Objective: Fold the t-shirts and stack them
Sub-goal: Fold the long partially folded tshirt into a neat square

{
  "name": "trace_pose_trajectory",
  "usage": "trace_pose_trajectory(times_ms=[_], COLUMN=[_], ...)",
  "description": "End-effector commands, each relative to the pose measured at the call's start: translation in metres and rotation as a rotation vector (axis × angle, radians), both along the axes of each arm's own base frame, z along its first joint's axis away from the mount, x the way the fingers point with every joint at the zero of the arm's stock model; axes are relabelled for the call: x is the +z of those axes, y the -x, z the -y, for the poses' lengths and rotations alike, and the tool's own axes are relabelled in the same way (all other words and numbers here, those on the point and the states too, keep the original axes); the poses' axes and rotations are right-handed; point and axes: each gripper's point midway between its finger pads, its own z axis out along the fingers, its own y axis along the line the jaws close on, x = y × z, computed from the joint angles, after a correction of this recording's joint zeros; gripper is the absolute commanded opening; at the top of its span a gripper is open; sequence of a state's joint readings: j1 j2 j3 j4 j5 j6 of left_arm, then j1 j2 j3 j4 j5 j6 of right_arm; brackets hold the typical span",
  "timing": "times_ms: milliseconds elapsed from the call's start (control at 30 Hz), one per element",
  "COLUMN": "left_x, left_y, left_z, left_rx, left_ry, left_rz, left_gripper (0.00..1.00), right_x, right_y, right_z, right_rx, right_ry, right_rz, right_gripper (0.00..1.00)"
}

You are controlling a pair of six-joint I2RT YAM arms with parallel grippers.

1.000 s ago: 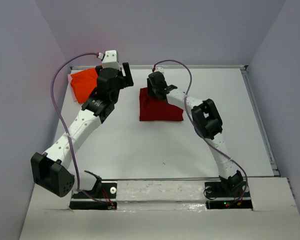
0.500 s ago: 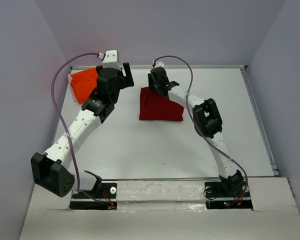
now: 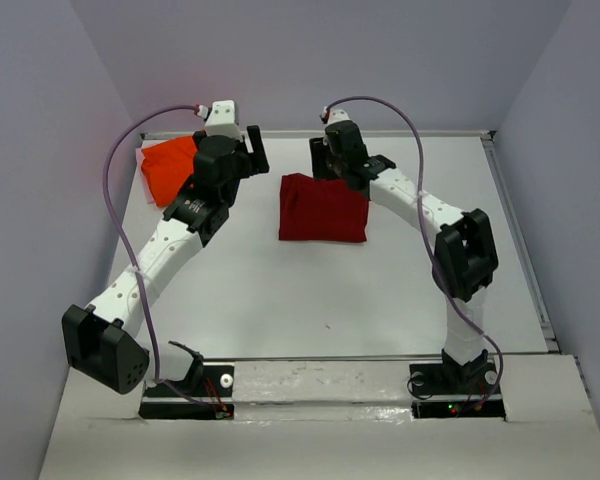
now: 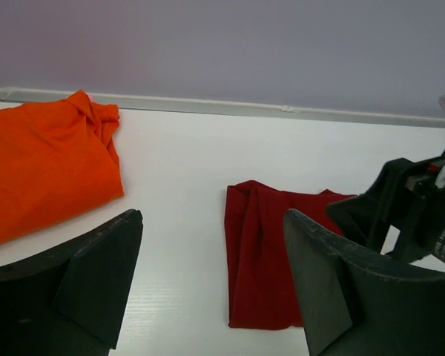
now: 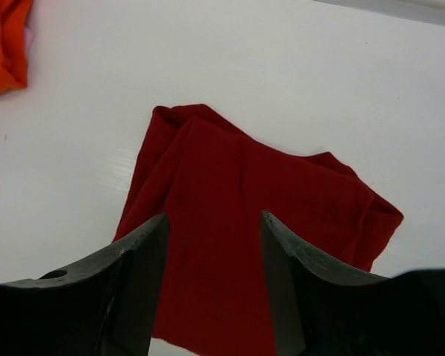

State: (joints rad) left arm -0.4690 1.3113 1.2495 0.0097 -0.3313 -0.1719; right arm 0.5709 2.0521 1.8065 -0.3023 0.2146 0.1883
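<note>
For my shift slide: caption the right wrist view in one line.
Right gripper hovers, jaws open, over the folded crimson t-shirt; orange t-shirt at far left.

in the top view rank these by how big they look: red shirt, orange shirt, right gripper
1. Dark red t-shirt: largest.
2. Orange t-shirt: less of it shows, but the left arm covers part, so its place is unsure.
3. Right gripper: smallest, though it sits nearer the camera.

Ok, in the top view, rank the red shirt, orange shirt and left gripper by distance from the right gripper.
1. Red shirt, right beside the right gripper.
2. Left gripper, farther left.
3. Orange shirt, far left corner.
</note>
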Motion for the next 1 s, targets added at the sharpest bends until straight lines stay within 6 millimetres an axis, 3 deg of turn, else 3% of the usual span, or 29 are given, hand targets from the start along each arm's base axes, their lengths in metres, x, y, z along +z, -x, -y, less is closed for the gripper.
trace_pose_trajectory(times_ms=[0, 200, 300, 367, 400, 433, 467, 500, 633, 667, 967], left_x=[0.009, -0.003, -0.015, -0.033, -0.033, -0.038, -0.059, -0.054, -0.076, -0.082, -0.088], left_y=[-0.003, -0.005, -0.004, 0.003, 0.008, 0.011, 0.017, 0.021, 0.036, 0.041, 0.053], left_z=[0.006, 0.030, 0.048, 0.058, 0.063, 0.064, 0.062, 0.062, 0.056, 0.054, 0.031], left_rx=[-0.022, -0.111, -0.180, -0.223, -0.247, -0.251, -0.246, -0.252, -0.246, -0.243, -0.167], left_ry=[0.044, 0.116, 0.157, 0.210, 0.250, 0.267, 0.273, 0.302, 0.321, 0.323, 0.342], left_rz=[0.024, -0.034, -0.084, -0.138, -0.137, -0.143, -0.178, -0.154, -0.186, -0.196, -0.197], left_gripper=[0.86, 0.86, 0.86, 0.86, 0.86, 0.86, 0.86, 0.86, 0.86, 0.86, 0.86], right_x=[-0.008, -0.041, -0.041, -0.031, -0.030, -0.030, -0.031, -0.029, -0.038, -0.048, -0.090], right_y=[0.044, 0.076, 0.086, 0.091, 0.096, 0.100, 0.099, 0.100, 0.118, 0.120, 0.144], right_z=[0.006, 0.031, 0.032, 0.033, 0.031, 0.030, 0.033, 0.028, 0.001, -0.002, -0.020], right_rx=[0.062, 0.160, 0.234, 0.252, 0.290, 0.313, 0.307, 0.328, 0.437, 0.446, 0.529], right_ry=[0.029, 0.256, 0.315, 0.338, 0.372, 0.399, 0.412, 0.395, 0.361, 0.376, 0.430], right_rz=[-0.067, -0.179, -0.184, -0.159, -0.140, -0.131, -0.118, -0.113, -0.128, -0.142, -0.194], right_gripper=[0.58, 0.61, 0.63, 0.67, 0.70, 0.72, 0.72, 0.73, 0.75, 0.75, 0.75])
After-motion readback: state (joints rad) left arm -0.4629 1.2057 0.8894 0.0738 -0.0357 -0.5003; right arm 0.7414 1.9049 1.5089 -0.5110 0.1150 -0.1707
